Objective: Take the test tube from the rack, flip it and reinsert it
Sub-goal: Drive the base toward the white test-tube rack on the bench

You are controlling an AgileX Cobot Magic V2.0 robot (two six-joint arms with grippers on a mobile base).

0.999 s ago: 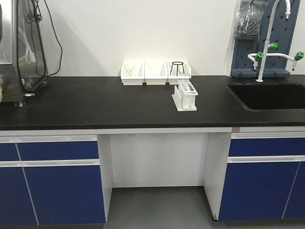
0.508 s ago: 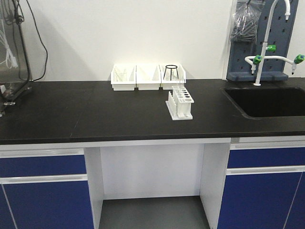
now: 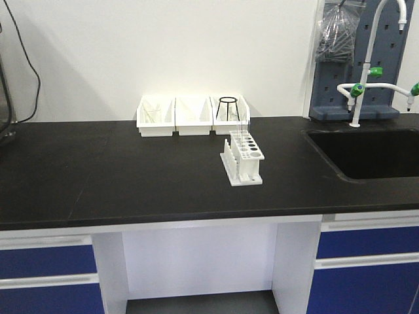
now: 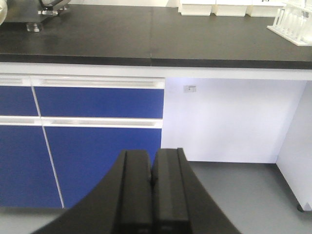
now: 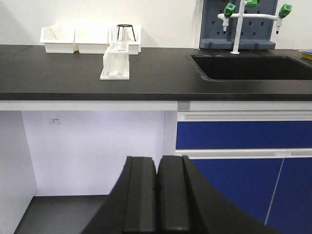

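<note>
The white rack (image 3: 243, 159) stands on the black counter (image 3: 131, 176), in front of the white bins. A clear test tube (image 3: 247, 137) stands upright in a far hole of the rack, faint against the wall. The rack also shows in the right wrist view (image 5: 116, 63) and at the top right edge of the left wrist view (image 4: 294, 24). My left gripper (image 4: 151, 156) is shut and empty, low in front of the blue cabinets. My right gripper (image 5: 157, 163) is shut and empty, just above counter height. Neither gripper shows in the front view.
Three white open-front bins (image 3: 192, 116) stand at the wall, one holding a black wire stand (image 3: 228, 108). A black sink (image 3: 366, 152) with a green-tapped faucet (image 3: 359, 91) lies at the right. Blue cabinet doors (image 4: 97, 126) and a knee recess (image 5: 92, 151) lie under the counter.
The front view has moved closer to the counter and shifted: the rack and bins now sit larger and further left, the equipment at the far left has slid out of view.
</note>
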